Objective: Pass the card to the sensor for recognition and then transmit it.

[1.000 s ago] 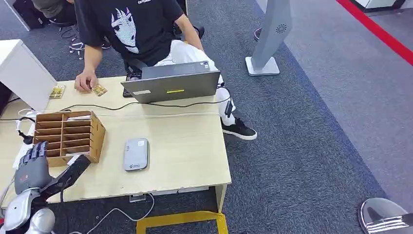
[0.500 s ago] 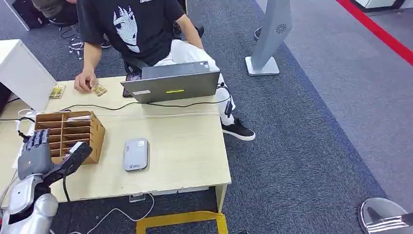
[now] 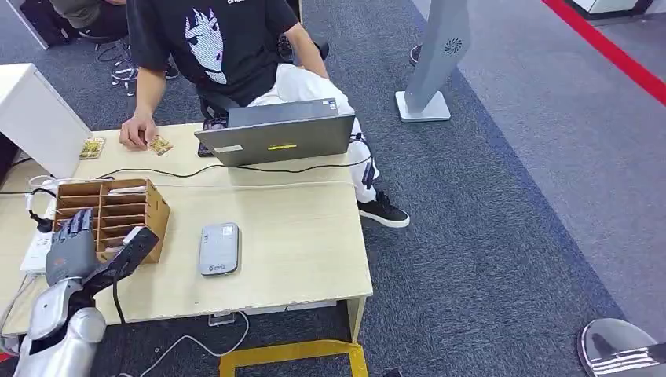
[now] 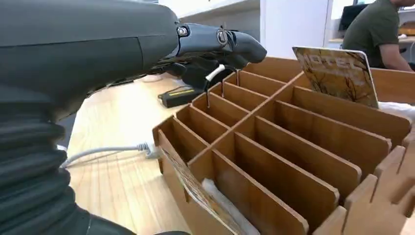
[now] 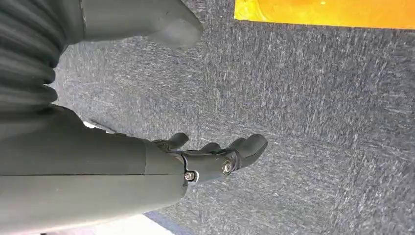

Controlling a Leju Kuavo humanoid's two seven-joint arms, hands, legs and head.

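Observation:
A wooden slotted card rack (image 3: 110,216) stands at the table's left side. My left hand (image 3: 86,255) hovers over its near end with fingers spread and nothing in them. The left wrist view has the hand (image 4: 215,46) above the rack's slots (image 4: 293,156), and a yellow patterned card (image 4: 337,73) stands upright in a far slot. The grey card sensor (image 3: 219,249) lies flat on the table to the right of the rack. My right hand (image 5: 215,156) hangs over the carpet, fingers loosely apart and empty.
A person in a black shirt sits behind the table, one hand (image 3: 138,129) resting by two loose cards (image 3: 160,145). A grey laptop (image 3: 279,137) stands at the back edge with cables across the tabletop (image 3: 298,236). A white box (image 3: 35,118) sits at the far left.
My left hand has risen and moved forward from the table's near edge to over the rack's near end. The person leaned slightly.

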